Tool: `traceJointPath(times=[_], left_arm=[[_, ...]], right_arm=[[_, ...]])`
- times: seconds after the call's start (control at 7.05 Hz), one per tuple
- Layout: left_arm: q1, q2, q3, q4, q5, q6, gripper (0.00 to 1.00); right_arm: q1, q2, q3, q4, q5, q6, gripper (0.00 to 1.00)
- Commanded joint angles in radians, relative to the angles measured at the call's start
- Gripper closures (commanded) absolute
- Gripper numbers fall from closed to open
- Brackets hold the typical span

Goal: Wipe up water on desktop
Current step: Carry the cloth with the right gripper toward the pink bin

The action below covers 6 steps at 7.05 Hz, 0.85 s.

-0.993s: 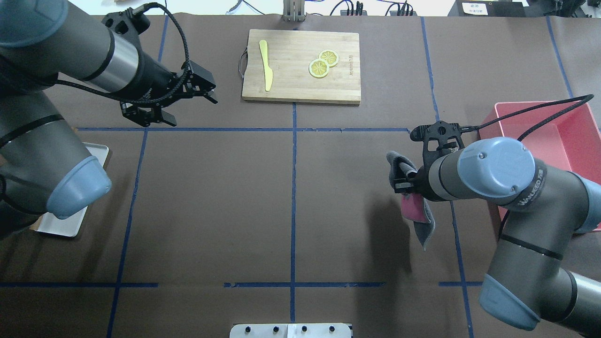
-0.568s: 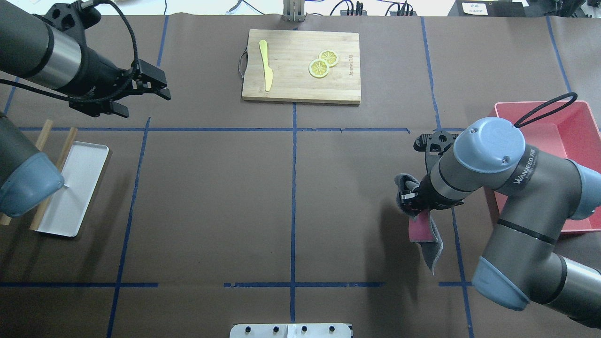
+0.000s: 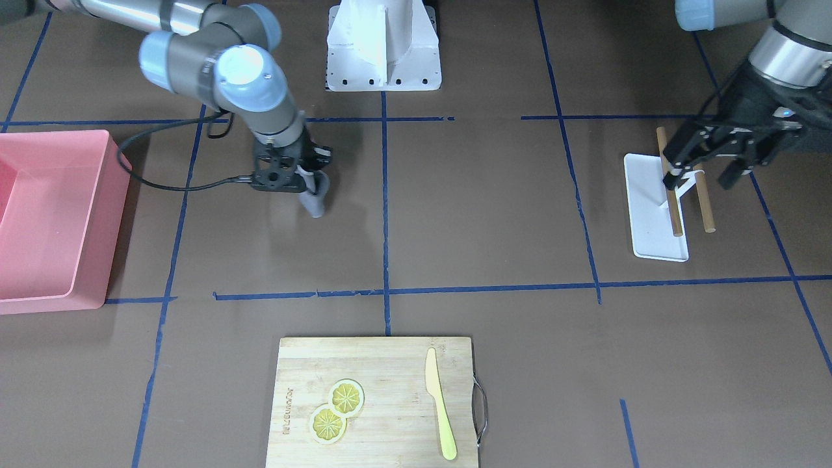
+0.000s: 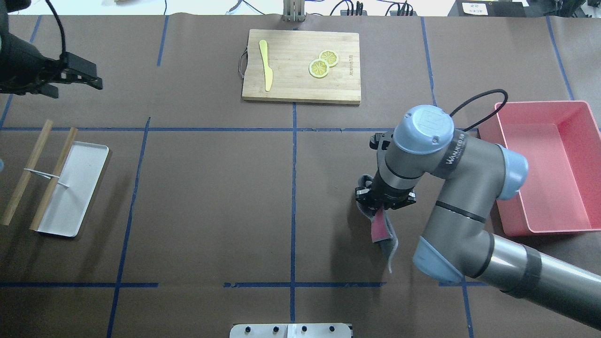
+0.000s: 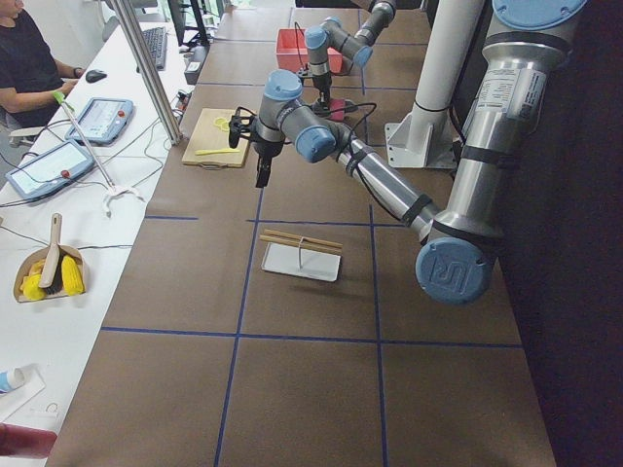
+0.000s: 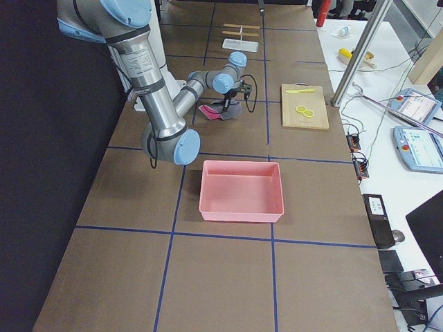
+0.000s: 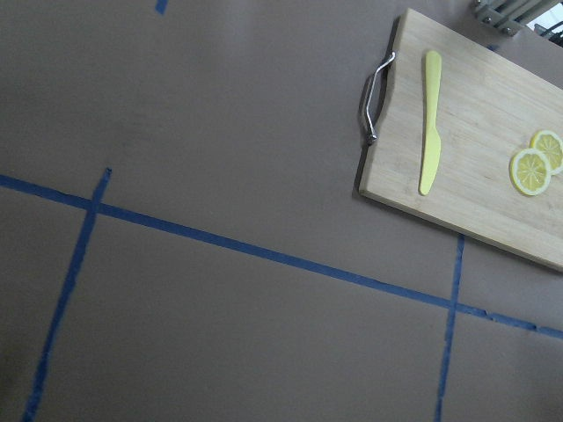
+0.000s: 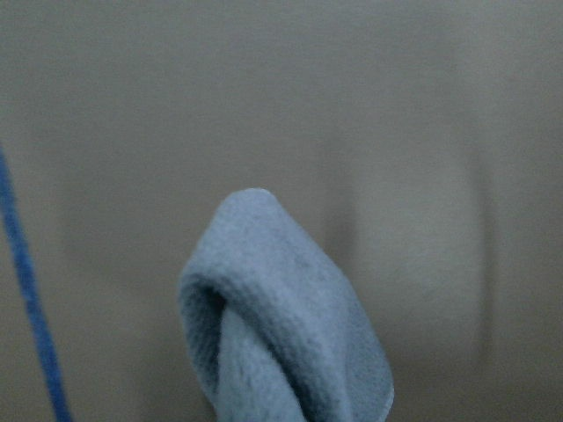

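The desktop [image 4: 211, 188] is dark brown with blue tape lines; I see no water on it. My right gripper [image 4: 375, 202] is shut on a grey and pink cloth [image 4: 382, 232], right of the centre line. The cloth hangs down to or just above the desktop. The front-facing view shows this gripper [image 3: 305, 181] and the cloth's grey end [image 3: 316, 203]. The right wrist view shows a grey fold of the cloth [image 8: 281, 316] over the brown surface. My left gripper [image 4: 77, 90] is open and empty at the far left, at the right in the front-facing view [image 3: 699, 177].
A bamboo cutting board [image 4: 291, 87] with a yellow knife [image 4: 266, 65] and lemon slices [image 4: 323, 65] lies at the far centre. A pink bin [image 4: 540, 104] stands at the right. A white tray [image 4: 80, 183] with two wooden sticks [image 4: 26, 171] lies at the left.
My right gripper has carried the cloth left and toward the near edge. My left arm has drawn back to the far left, uncovering the tray and sticks.
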Motion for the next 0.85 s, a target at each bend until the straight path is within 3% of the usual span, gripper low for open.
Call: traceJointPath(times=[0.0,0.28,0.71], left_arm=[[-0.018,0.019,0.007,-0.001,0.0,0.048,0.01],[-0.067,0.054,0.012,0.002,0.002,0.209,0.01],[-0.122,0.083,0.024,0.055,0.003,0.389,0.01]], right_arm=[[-0.022,0.122,-0.088,0.004,0.001,0.102,0.98],[-0.013,0.046,-0.052,0.01,0.039,0.105,0.99],[0.143,-0.256,0.138,-0.002,0.112,-0.147,0.99]])
